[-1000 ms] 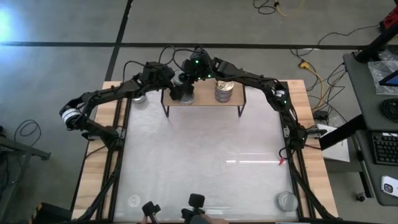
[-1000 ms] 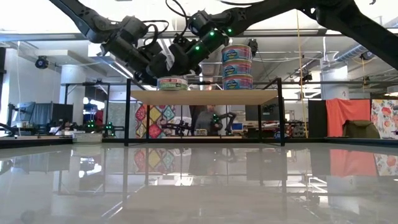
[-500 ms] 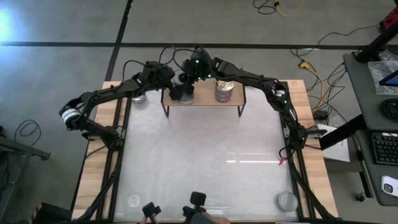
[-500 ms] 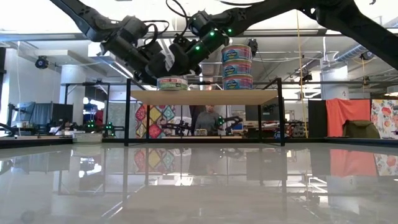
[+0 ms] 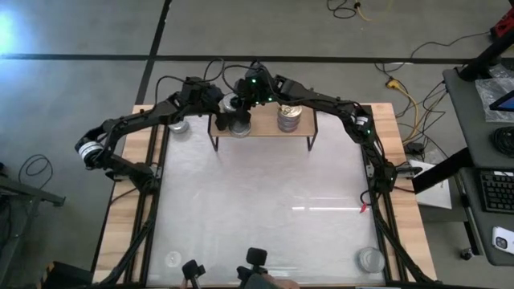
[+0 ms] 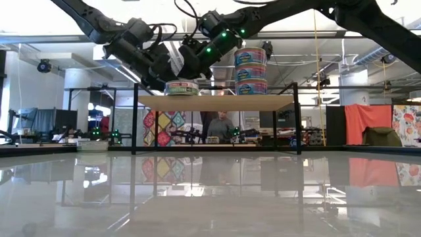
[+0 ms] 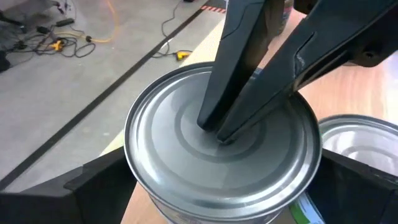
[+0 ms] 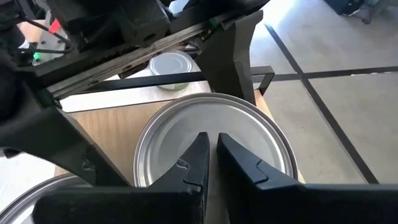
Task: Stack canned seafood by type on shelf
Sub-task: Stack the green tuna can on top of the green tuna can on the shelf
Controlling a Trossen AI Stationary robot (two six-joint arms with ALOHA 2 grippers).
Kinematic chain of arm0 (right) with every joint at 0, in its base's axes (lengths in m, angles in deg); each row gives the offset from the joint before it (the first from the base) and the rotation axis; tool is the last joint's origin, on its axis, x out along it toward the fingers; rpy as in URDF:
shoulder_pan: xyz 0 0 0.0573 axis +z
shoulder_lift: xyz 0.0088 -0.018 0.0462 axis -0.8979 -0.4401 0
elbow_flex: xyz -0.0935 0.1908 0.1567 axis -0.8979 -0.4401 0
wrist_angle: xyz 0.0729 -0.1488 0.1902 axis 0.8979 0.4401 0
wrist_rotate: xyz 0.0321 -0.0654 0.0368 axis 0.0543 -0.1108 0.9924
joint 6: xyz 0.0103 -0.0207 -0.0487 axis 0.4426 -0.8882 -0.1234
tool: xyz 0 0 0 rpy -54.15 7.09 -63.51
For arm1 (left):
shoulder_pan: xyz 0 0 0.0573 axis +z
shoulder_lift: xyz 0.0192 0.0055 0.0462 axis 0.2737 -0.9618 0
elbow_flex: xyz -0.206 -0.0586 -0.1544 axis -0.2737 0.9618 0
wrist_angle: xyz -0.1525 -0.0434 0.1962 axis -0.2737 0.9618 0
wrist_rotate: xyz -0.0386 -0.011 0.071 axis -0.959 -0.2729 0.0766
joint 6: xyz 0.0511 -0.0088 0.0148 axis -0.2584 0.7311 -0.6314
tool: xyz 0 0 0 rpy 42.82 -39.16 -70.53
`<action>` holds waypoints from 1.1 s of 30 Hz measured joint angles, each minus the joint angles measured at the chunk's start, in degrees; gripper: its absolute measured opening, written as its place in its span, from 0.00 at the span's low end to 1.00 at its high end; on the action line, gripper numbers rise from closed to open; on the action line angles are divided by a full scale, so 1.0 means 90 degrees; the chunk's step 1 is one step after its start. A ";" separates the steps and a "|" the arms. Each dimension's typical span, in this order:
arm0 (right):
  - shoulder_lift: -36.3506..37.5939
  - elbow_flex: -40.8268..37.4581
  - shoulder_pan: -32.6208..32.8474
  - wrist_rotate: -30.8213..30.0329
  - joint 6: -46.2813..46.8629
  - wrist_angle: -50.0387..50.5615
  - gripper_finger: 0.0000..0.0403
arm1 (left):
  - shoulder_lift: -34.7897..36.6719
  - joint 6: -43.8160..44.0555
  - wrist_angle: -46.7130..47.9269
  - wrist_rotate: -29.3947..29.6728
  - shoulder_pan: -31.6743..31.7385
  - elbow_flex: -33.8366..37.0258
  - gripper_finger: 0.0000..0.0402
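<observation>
shelf [image 5: 265, 130] left end: silver tin [image 7: 221, 158] | left tool [image 7: 199, 186] wide astride | right tool [image 8: 211, 149] closed, pressing lid

single tin [image 6: 182, 87] on shelf [image 6: 217, 102] left; three-tin stack [image 6: 250, 70] right

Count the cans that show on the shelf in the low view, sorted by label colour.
Green-label cans: 1
Blue-label cans: 3, in one stack
Total: 4 on the shelf
</observation>
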 joint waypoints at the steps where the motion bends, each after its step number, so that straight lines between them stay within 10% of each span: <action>1: 0.0000 0.0001 0.0000 0.0003 0.0000 -0.0001 0.07 | 0.0009 0.0002 0.0034 -0.0054 0.0020 0.0000 0.99; 33: -0.0014 -0.0024 -0.0173 -0.0082 0.0189 -0.0178 0.07 | 0.1289 -0.0526 0.1683 -0.0269 -0.0233 -0.0775 0.99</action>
